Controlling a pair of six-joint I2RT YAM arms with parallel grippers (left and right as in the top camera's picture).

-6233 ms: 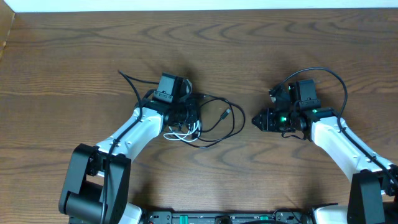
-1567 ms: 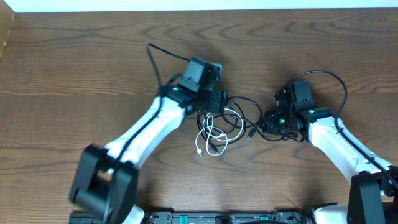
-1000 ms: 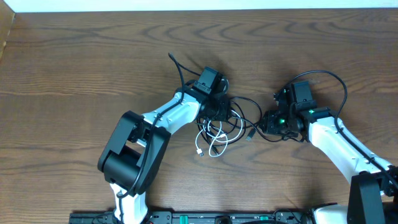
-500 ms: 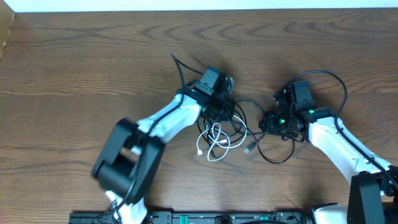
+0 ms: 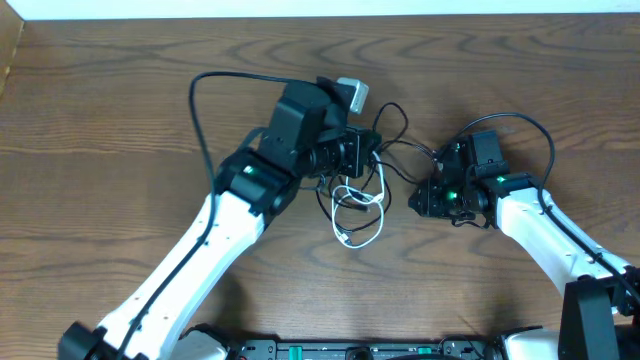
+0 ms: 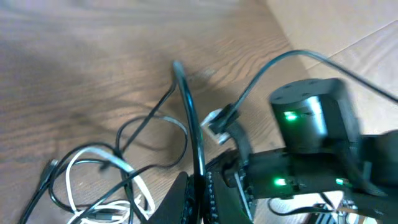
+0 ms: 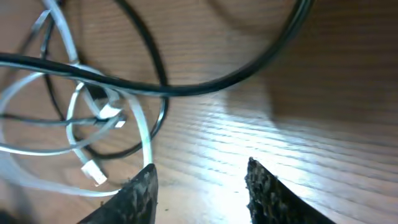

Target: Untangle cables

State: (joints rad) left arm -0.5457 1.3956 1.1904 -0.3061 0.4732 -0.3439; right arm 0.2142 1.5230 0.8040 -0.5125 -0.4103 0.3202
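Left hand apparently tight around one black cable.

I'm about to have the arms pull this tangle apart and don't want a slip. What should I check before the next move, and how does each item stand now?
1. Left gripper shut on a black cable: ok.
2. Right gripper holding a strand: not ok, its jaws are open with nothing between them.
3. White cable free of the black loops: not ok, they cross in the right wrist view.
4. White plug end clear of the right gripper: ok, it lies beside it.
5. Which of the black cables the left gripper holds: cannot tell.
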